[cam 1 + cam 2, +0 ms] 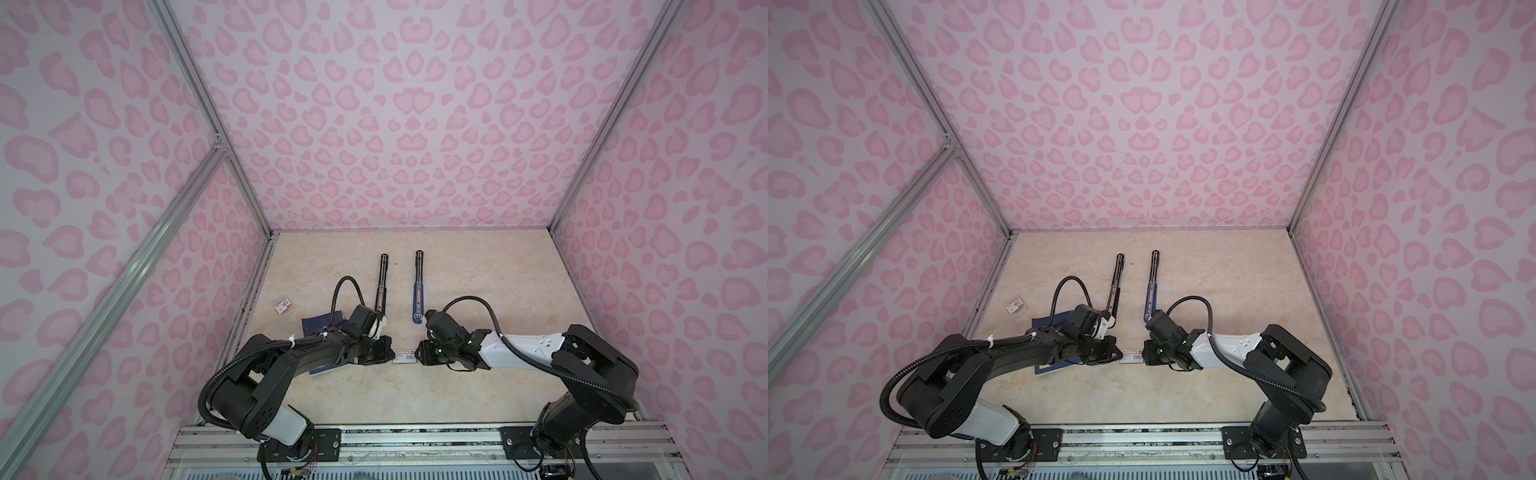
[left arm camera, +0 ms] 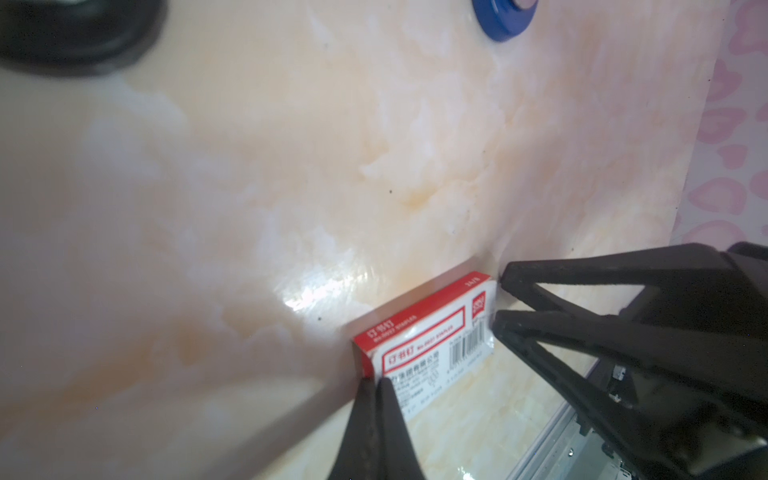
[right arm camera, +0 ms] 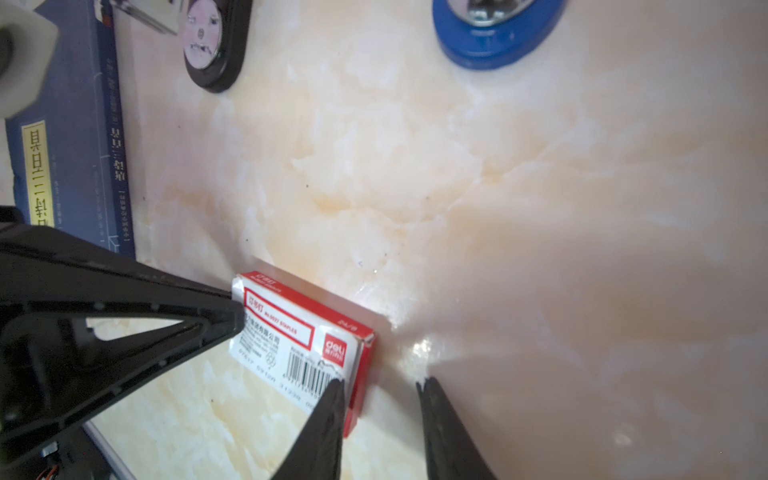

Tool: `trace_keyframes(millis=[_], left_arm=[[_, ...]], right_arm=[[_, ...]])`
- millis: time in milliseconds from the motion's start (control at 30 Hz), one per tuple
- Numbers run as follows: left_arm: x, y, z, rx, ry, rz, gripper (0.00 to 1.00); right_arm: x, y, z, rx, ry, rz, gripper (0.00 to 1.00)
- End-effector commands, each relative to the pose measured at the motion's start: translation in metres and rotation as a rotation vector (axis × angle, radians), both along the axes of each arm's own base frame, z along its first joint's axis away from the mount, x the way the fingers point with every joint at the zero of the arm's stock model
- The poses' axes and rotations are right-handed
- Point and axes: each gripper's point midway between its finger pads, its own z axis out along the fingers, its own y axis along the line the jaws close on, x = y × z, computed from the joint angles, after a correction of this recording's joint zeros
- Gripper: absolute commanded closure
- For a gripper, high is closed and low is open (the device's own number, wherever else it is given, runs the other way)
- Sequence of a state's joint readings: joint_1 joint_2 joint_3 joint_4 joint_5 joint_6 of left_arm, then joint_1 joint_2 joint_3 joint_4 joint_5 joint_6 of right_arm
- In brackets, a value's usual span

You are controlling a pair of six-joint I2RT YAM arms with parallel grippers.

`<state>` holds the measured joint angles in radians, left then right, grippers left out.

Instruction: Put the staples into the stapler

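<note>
Left claw point(image 2: 376, 386): fingers pressed together, tips against one short end of the white-and-red cardboard box point(image 2: 432, 345); cannot tell whether a flap is nipped between them. Right claw point(image 3: 380, 386): fingers apart, straddling the opposite short end of the box, one tip over the barcode face, the other just beyond the red edge; not clamped. Box lies flat on the table point(image 1: 478, 270), between the two claws. Staples: none in view; judged to be inside the box, so the step in hand is probably getting it open. Black stapler point(image 1: 381, 278) and blue stapler point(image 1: 417, 291) lie opened out flat behind the box, side by side and apart, rounded ends turned toward the box. Second small box point(image 1: 284, 307) sits well to the left of the box; dark blue book point(image 3: 70, 124) lies nearer, also left of the box, partly under the left arm. Handling, judged: the box is light thin card and crushes easily, so hold it by the short ends, gently. A staple strip should be light, stiff, smooth and slippery, and brittle along its glued joints; bending would snap it. Take it across the long sides near the middle, level, with light pressure.
</note>
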<state>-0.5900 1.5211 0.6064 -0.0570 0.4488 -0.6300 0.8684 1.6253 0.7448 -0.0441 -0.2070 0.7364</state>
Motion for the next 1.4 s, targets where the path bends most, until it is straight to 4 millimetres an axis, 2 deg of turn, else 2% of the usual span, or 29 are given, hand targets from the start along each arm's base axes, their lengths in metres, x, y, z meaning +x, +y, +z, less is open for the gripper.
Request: trace_keyframes(millis=[0,200,300,533,733,1000,1367], left_arm=[[0.000,0.001,0.000,0.000,-0.001,0.002,0.97],[-0.001,0.002,-0.001,0.006,0.001,0.002,0.97],[-0.001,0.002,-0.001,0.006,0.002,0.002,0.97],[-0.001,0.001,0.000,0.001,0.004,0.001,0.97],[-0.001,0.000,0.000,-0.002,0.005,-0.001,0.97],[-0.001,0.000,0.000,-0.003,0.004,0.002,0.97],[-0.001,0.000,-0.001,-0.002,0.003,0.001,0.97]], right_arm=[[-0.005,-0.016,-0.012,-0.095,0.014,0.001,0.69],[-0.006,-0.030,-0.010,-0.146,-0.002,-0.008,0.71],[-0.005,-0.031,-0.004,-0.138,-0.014,-0.011,0.71],[-0.002,-0.010,0.012,-0.042,-0.032,0.015,0.61],[-0.002,0.001,0.011,-0.023,-0.029,0.034,0.56],[-0.001,0.003,0.000,-0.051,-0.016,0.039,0.65],[-0.002,-0.023,-0.009,-0.260,-0.058,0.052,0.71]])
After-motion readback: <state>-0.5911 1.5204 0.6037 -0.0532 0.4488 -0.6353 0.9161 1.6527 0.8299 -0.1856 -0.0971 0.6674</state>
